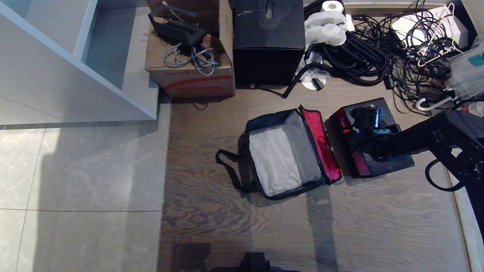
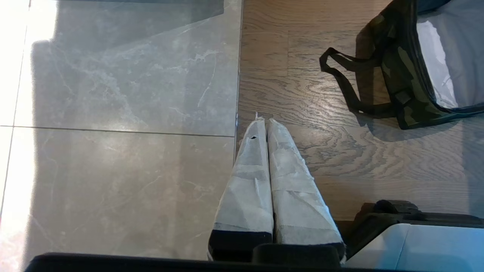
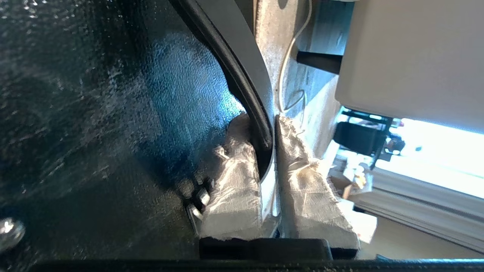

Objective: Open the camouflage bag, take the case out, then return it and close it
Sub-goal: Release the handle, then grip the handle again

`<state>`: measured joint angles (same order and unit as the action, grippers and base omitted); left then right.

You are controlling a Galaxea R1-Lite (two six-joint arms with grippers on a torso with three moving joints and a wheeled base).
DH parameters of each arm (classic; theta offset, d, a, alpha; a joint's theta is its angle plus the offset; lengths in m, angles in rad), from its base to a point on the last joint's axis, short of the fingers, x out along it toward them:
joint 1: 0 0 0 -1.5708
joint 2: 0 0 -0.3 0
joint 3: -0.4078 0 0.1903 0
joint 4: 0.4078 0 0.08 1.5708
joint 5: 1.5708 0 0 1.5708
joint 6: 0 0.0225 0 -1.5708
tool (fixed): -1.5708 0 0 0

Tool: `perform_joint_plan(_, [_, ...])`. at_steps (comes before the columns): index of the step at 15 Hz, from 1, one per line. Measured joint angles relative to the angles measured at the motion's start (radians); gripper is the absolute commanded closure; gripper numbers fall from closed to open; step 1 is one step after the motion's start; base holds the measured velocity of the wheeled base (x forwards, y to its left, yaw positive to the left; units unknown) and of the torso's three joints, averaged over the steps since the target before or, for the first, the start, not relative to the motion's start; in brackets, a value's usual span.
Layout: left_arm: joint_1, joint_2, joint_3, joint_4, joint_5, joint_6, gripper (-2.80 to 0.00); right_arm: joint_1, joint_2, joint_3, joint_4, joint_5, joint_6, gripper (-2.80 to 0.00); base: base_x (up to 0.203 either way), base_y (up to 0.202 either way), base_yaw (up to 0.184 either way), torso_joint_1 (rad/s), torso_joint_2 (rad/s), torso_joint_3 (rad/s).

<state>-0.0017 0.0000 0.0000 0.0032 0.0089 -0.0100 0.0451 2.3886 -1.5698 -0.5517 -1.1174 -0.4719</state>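
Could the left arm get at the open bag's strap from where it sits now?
Probably yes. The left gripper hangs with fingers shut over bare floor, and nothing lies between it and the bag's strap. The right gripper is busy on the case.

You can't really see the right tool (image 3: 269, 143) from the head camera, its arm covers the middle of the case (image 1: 393, 160). The camouflage bag (image 2: 401, 87) runs off the edge in the left wrist view, and the cable pile (image 1: 412, 53) is too tangled to sort out.
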Motion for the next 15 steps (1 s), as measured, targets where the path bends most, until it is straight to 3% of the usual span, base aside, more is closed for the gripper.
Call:
perform_joint_plan(5, [0.001, 0.0, 0.0, 0.0, 0.0, 0.0, 0.0, 0.02, 0.018, 0.116, 0.024, 0.028, 0.018, -2.8, 0.0, 0.0, 0.0, 0.0, 0.0, 0.0])
perform_joint_plan(8, [0.0, 0.0, 0.0, 0.0, 0.0, 0.0, 0.0, 0.093, -0.028, 0.271, 0.026, 0.05, 0.06, -2.8, 0.0, 0.0, 0.0, 0.0, 0.0, 0.0])
perform_joint_plan(12, [0.0, 0.0, 0.0, 0.0, 0.0, 0.0, 0.0, 0.182, -0.156, 0.417, 0.04, 0.071, 0.085, -2.8, 0.0, 0.0, 0.0, 0.0, 0.0, 0.0])
perform_joint_plan(15, [0.0, 0.0, 0.0, 0.0, 0.0, 0.0, 0.0, 0.199, -0.329, 0.527, 0.118, 0.151, 0.082, -2.8, 0.0, 0.0, 0.0, 0.0, 0.0, 0.0])
